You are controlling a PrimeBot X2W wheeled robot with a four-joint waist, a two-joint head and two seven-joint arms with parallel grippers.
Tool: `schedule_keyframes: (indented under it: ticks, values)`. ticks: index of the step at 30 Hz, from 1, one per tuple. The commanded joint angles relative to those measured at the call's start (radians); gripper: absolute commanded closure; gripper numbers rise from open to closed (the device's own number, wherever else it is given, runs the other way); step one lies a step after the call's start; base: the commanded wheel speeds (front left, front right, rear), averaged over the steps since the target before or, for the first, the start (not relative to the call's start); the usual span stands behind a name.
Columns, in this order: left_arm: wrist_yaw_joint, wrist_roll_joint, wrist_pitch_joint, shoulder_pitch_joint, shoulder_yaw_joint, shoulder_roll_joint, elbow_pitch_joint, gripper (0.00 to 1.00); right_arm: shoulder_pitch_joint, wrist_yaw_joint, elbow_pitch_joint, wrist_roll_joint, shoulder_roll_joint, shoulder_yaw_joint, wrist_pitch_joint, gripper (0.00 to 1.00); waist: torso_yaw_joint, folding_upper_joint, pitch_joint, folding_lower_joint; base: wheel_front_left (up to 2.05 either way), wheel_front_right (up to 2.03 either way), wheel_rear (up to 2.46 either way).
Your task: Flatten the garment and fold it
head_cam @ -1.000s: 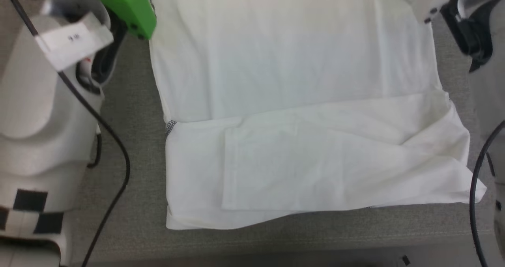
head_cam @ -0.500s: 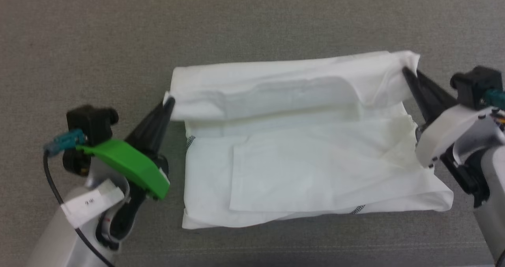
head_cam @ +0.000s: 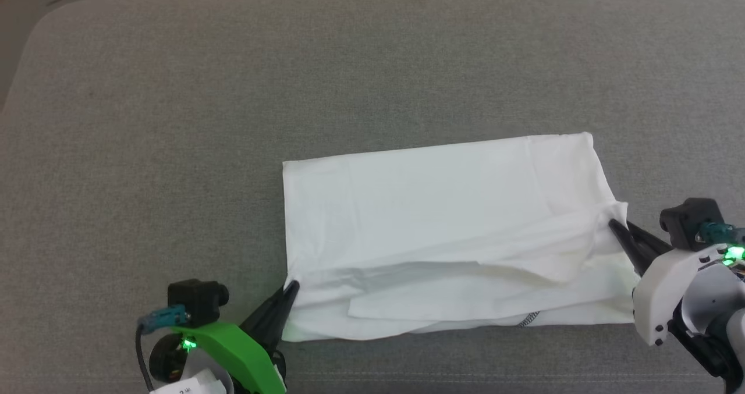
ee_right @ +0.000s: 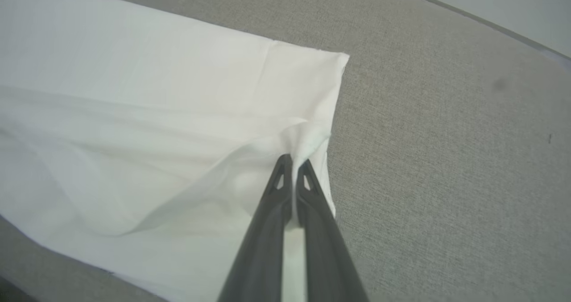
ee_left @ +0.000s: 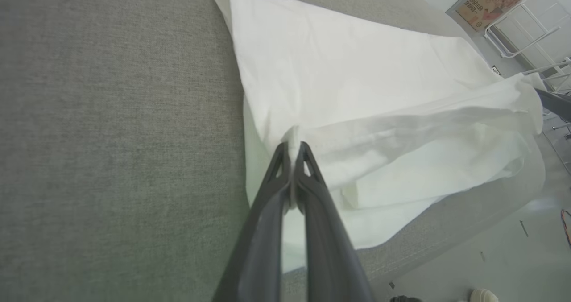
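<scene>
White T-shirt [head_cam: 442,208] lies on the grey fabric-covered surface [head_cam: 174,149], near its front edge and right of centre in the head view. It is laid up as a wide rectangular bundle of several layers, with no sleeve or collar showing.

Left gripper [head_cam: 291,289]: jaws clenched on the near-left corner of the top layer; the left wrist view shows a small tuft of cloth nipped between the fingertips. Right gripper [head_cam: 612,224]: jaws clenched on the right-hand edge of the same layer, with fabric gathered into a peak at the tips in the right wrist view.

Condition of the fold: the far half is flat and smooth, with square far corners. The near half is not. A slack ridge runs from the right grip towards the near-left, and lower layers protrude beyond the top layer along the front, where a short run of grey stitching [head_cam: 527,319] is exposed.

Assessment: flattening and at least one lengthwise fold appear complete, and the present fold is laid over but not settled. Outstanding, in my judgement: align the top layer's edge with the layers beneath, let go of both corners, press out the ridge, and possibly make a final fold across the width.
</scene>
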Motion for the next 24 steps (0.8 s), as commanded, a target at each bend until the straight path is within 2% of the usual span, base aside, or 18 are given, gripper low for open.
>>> schedule_keyframes:
  ticks: [1,5,11,12,13,14,19,24]
  values:
    - [-0.004,0.010,0.002,0.015,-0.005,-0.001,0.013,1.00,0.017,-0.002,-0.006,-0.014,-0.011,-0.002,0.019,1.00,0.001,0.0000,-0.002,0.0001,0.00,0.00,0.00]
    - [-0.011,0.025,0.003,0.014,-0.031,-0.006,0.054,1.00,0.043,-0.002,0.007,-0.025,-0.019,0.021,0.081,1.00,0.001,0.0000,0.001,0.0001,0.00,0.00,0.00]
    - [-0.022,0.038,-0.007,-0.008,-0.061,-0.024,0.124,1.00,0.035,-0.002,0.063,-0.026,-0.003,0.072,0.104,1.00,0.001,0.0000,0.012,0.0001,0.00,0.00,0.00]
    - [-0.022,0.037,-0.004,-0.010,-0.064,-0.027,0.133,0.97,0.032,-0.002,0.071,-0.027,0.000,0.079,0.104,0.92,0.002,0.0000,0.014,0.0001,0.00,0.00,0.00]
    - [-0.022,0.037,0.001,-0.013,-0.068,-0.029,0.145,0.51,0.027,-0.002,0.081,-0.029,0.004,0.084,0.102,0.47,0.002,0.0000,0.015,0.0001,0.00,0.00,0.00]
    - [-0.022,0.039,0.003,-0.015,-0.071,-0.030,0.152,0.00,0.024,-0.002,0.091,-0.028,0.008,0.084,0.103,0.00,0.002,0.0000,0.015,0.0001,0.00,0.00,0.00]
    - [-0.011,0.033,-0.032,-0.008,-0.056,-0.039,0.161,0.00,0.022,-0.002,0.105,-0.028,0.027,0.054,0.072,0.00,0.006,0.0000,-0.007,0.0001,0.00,0.00,0.00]
    - [0.023,0.040,-0.134,0.018,0.000,-0.038,0.120,0.00,0.064,-0.002,0.075,-0.015,0.062,-0.050,0.026,0.00,0.014,0.0000,-0.047,0.0001,0.00,0.00,0.00]
